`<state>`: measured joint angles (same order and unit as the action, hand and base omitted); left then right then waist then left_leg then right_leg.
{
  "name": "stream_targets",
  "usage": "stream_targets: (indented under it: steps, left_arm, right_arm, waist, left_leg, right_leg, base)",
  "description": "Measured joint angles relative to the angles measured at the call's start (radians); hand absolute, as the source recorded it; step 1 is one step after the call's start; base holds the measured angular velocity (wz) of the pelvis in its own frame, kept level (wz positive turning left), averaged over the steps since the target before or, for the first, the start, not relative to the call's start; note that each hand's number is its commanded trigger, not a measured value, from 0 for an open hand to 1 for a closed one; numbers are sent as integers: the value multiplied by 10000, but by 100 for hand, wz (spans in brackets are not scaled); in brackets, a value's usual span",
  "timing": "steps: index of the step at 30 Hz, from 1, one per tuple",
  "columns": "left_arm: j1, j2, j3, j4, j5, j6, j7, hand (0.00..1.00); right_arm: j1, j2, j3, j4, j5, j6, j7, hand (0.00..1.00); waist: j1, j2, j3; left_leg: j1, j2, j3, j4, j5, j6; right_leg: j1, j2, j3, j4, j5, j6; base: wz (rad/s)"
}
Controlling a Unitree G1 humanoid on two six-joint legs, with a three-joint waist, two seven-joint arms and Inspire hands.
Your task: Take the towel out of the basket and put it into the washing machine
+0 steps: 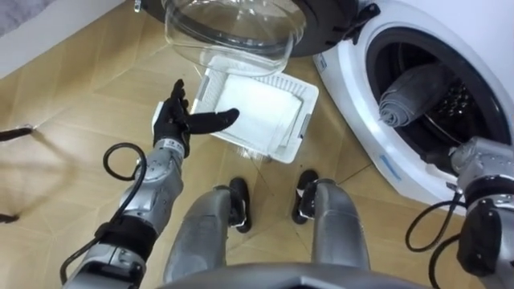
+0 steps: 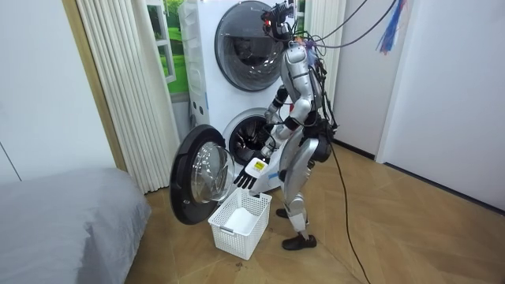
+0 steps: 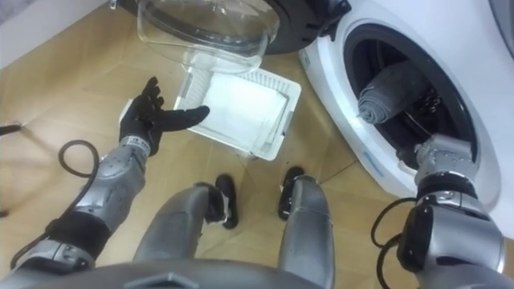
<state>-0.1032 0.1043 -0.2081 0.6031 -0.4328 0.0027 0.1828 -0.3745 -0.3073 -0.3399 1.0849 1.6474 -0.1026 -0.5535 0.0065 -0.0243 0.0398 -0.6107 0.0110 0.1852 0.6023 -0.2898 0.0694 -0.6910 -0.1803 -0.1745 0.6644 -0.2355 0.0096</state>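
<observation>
Hanging open, the door (image 1: 233,32) overlaps the basket (image 1: 299,120); towel (image 1: 414,96) in drum (image 1: 459,103).

Light-brown wooden parquet floor (image 1: 72,88), laid in herringbone. Bearing a white slatted laundry basket (image 2: 237,230), set just under the open round door (image 2: 197,177) of the white washing machine (image 2: 207,87) standing beside it. At the room view's left, a grey-covered bed (image 2: 63,213).

Grey towel (image 1: 411,98), rolled, inside drum of washing machine (image 1: 360,90); door (image 1: 233,36) open. White basket (image 1: 300,135) on wood floor (image 1: 80,88) beside machine. Left robot hand (image 1: 178,120), fingers straight, at basket's left edge.
</observation>
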Motion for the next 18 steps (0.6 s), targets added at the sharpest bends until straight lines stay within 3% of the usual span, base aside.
stream_targets:
  steps: [6, 10, 14, 18]
  left_arm:
    - [372, 49, 71, 865, 1763, -60, -109, 0]
    - [479, 263, 100, 2116, 2800, -159, -228, 0]
    - [1270, 765, 255, 2838, 3271, -447, -265, 0]
    - [1917, 956, 828, 3634, 3889, -511, -275, 0]
  right_arm:
    - [1095, 534, 160, 85, -177, -130, 879, 0]
    - [1660, 690, 1048, 878, -1212, -109, 1978, 0]
    - [2498, 693, 2033, 1937, -3169, -43, 3043, 0]
    - [3453, 688, 2699, 2127, -6119, 126, 3797, 0]
  waist:
    - [-24, 143, -71]
    - [5, 238, -110]
    - [26, 336, -163]
    - [-35, 380, -229]
  left_leg:
    - [700, 130, -282, -562, 88, -150]
    - [1398, 157, -304, -1009, 128, -219]
    - [2461, 232, -226, -1904, 212, -351]
    - [3449, 221, -213, -2672, 313, -485]
  right_leg:
    - [1020, 408, -231, -991, 212, 0]
    - [1728, 558, -247, -1534, 274, 20]
    - [2725, 797, -234, -2417, 440, 35]
    - [3591, 928, -247, -2952, 454, 51]
  base:
    - [1]
    - [-5]
    - [-10]
    - [-7]
